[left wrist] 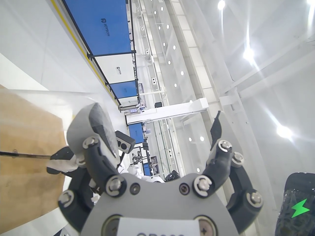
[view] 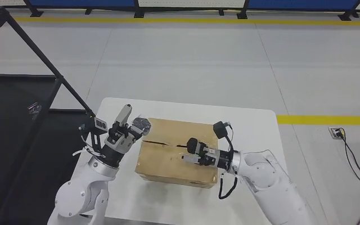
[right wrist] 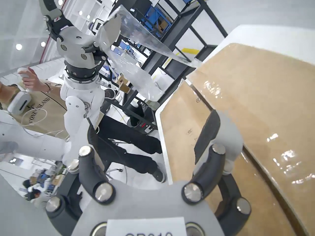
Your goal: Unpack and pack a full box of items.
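The closed cardboard box (view: 174, 163) sits on the white table (view: 247, 121). The left claw (view: 135, 118) is spread wide by its corner, clear tape (right wrist: 147, 42) clinging to one finger (left wrist: 102, 131). The right claw (view: 188, 152), spread and empty, lies at the top seam (view: 163, 144).

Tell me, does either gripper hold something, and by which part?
The left gripper and right gripper are open. A clear tape strip clings by one end to a left finger; its other end joins the box.
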Motion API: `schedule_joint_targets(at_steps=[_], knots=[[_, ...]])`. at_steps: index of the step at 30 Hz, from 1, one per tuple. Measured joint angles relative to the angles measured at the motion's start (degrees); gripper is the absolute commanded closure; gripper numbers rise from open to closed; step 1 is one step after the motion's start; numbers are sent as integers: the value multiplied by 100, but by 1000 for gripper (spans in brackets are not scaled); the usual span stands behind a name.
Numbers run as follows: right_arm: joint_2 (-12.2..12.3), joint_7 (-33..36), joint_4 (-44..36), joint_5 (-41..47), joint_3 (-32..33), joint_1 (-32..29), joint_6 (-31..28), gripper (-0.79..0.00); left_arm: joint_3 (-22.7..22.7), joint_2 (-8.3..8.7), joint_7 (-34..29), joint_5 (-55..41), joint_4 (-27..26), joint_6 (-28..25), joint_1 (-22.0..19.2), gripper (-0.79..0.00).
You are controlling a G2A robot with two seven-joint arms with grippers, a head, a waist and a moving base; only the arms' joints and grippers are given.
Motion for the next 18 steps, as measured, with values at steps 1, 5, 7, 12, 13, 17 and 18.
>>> schedule_joint_targets(at_steps=[1,5,7,12,13,17,18], knots=[[0,-151,-97,-237,-15,-51,-59,-739,16,1,3,15,-3,10,-6,-785],[-23,-827,-318,-1110,-105,-204,-61,-453,84,2,29,51,5,34,-26,-785],[-49,-1141,-345,-1432,-180,-223,70,-369,113,3,45,72,10,49,-34,-785],[-104,-1722,-373,-2023,-340,-210,385,-345,142,7,60,78,-2,62,-39,-785],[-113,-1751,-376,-2109,-381,-192,461,-348,144,9,56,77,-3,58,-38,-785],[-133,-1712,-349,-2163,-465,-108,513,-243,146,13,57,48,-6,58,-35,-785],[-136,-1710,-342,-2169,-473,-95,514,-215,144,14,58,46,-9,60,-35,-785]])
